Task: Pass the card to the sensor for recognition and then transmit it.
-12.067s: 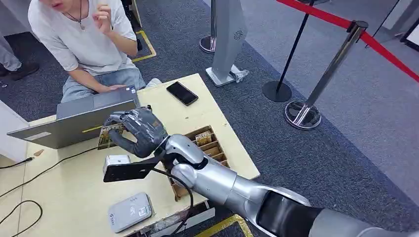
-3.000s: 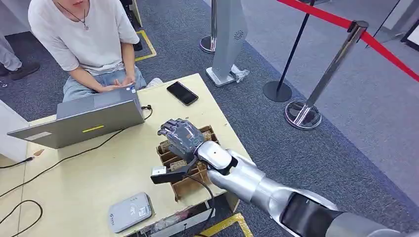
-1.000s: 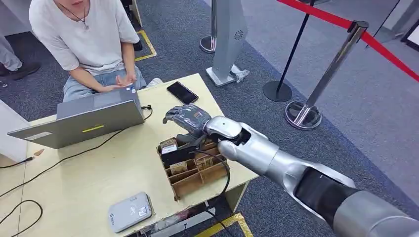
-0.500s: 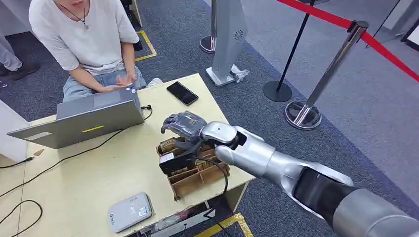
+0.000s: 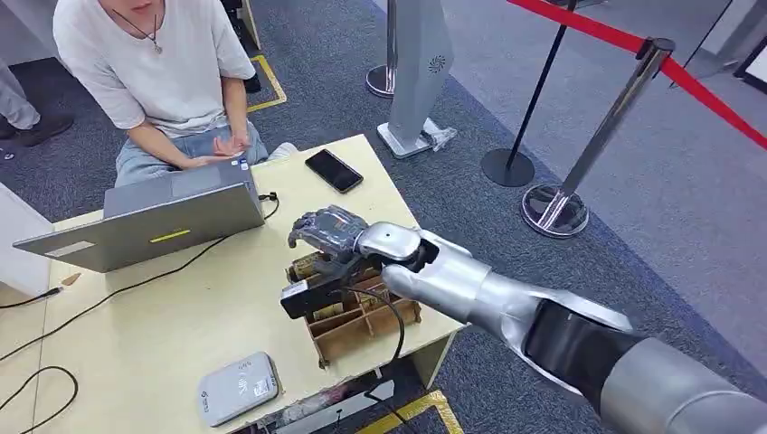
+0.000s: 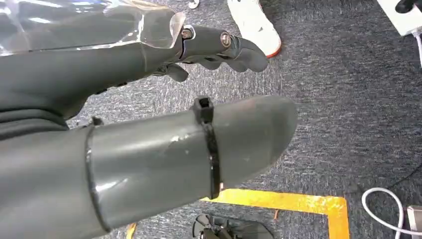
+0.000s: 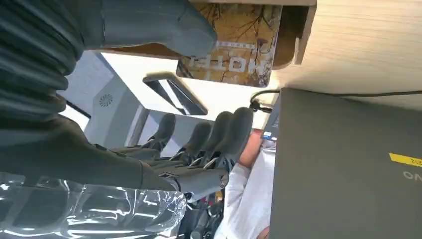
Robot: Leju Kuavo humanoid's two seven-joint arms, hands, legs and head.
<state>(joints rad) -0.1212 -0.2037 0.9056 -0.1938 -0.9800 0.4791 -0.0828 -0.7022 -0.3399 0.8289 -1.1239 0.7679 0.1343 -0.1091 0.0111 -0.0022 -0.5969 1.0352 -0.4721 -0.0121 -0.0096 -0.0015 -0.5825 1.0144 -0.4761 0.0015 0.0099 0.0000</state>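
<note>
Right hand (image 5: pixel 327 231) hovers open-fingered over the card (image 7: pixel 230 50) box's (image 5: pixel 357 312) far edge.

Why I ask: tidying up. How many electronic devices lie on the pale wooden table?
3: grey open laptop far left, black smartphone by the far edge, grey flat card reader by the near edge.

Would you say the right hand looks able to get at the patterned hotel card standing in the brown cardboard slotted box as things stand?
Probably yes: the right hand hovers over the cardboard box, its thumb near the patterned hotel card, which stands exposed with nothing seen covering it. Whether it touches is unclear.
</note>
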